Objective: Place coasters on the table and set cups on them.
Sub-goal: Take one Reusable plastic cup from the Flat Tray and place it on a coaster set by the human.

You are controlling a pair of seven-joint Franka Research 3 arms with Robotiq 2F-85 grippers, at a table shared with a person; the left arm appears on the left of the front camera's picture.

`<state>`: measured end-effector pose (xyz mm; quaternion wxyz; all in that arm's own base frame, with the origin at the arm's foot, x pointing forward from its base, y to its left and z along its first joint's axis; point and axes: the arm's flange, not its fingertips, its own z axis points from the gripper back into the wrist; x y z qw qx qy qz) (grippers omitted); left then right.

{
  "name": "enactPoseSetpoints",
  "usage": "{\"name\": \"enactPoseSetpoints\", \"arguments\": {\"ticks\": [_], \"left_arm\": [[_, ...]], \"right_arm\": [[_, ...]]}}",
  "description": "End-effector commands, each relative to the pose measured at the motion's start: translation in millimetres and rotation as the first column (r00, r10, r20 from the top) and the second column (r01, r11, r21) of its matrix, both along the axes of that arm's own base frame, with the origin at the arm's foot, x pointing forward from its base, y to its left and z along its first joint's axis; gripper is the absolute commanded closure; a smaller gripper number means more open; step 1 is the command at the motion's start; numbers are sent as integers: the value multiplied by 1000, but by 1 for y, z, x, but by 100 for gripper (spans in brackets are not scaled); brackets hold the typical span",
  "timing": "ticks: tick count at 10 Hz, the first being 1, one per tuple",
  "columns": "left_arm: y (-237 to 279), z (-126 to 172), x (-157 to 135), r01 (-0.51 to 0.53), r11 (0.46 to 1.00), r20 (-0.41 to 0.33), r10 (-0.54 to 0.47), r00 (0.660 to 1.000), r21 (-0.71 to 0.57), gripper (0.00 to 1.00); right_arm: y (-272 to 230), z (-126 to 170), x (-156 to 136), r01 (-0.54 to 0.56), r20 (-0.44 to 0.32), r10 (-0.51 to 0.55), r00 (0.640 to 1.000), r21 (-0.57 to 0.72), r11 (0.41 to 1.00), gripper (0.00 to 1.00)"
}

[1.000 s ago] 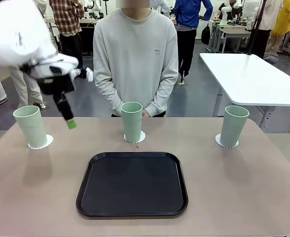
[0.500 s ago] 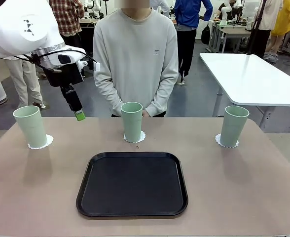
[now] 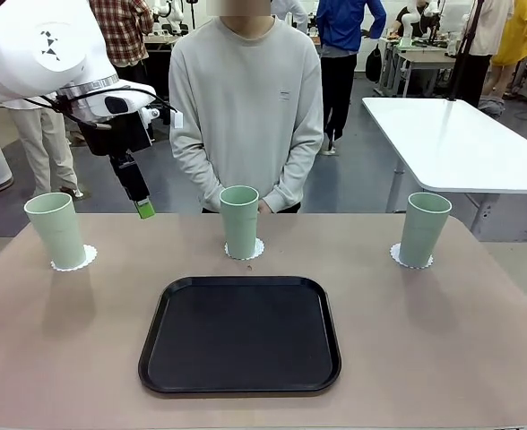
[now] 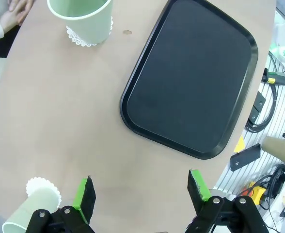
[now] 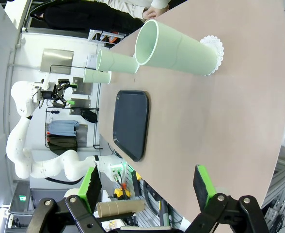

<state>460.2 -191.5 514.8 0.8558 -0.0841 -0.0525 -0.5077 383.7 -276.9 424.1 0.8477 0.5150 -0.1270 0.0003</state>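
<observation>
Landmark: I take the black tray in the middle of the desk as my reference; it lies bare.

Left claw: my left claw hangs in the air beyond the tray's far left corner, above the desk's far edge, between the left cup and the middle cup. On my left wrist feed its claw stands wide, green pads well apart, nothing between them.

Right claw: on my right wrist feed the right claw is spread wide and holds nothing; it looks along the desk from beyond the tray's right side.

Left cup: the left cup stands upright on the left coaster, well off the tray's far left corner.

Middle cup: the middle cup stands upright on the middle coaster, just behind the tray's far edge. A small brown speck lies on the desk between that coaster and the tray.

Right cup: the right cup stands upright on the right coaster, off the tray's far right corner.

Person: I see a person in a grey sweatshirt standing behind the middle cup, straight across from the tray, hands held low at the desk's far edge.
</observation>
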Motion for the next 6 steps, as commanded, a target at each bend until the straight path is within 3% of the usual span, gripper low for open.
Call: {"name": "enactPoseSetpoints", "arguments": {"ticks": [1, 2, 3, 4, 6], "left_arm": [[0, 0, 0, 0, 1000, 0, 0, 1000, 0, 0], [8, -14, -25, -98, 993, -12, 98, 995, -66, 0], [17, -19, -78, -197, 957, -32, 195, 980, -212, 0], [42, -2, -102, -271, 915, -82, 258, 963, -298, 0], [115, 8, -112, -506, 767, -131, 498, 857, -396, 0]], "right_arm": [[-2, 1, 0, -10, -11, 10, 1000, -6, 1000, 0], [-2, 1, 0, -10, -11, 10, 1000, -6, 1000, 0], [-2, 1, 0, -10, -11, 10, 1000, -6, 1000, 0], [-2, 1, 0, -10, -11, 10, 1000, -6, 1000, 0], [-2, 1, 0, -10, -11, 10, 1000, -6, 1000, 0]]}}
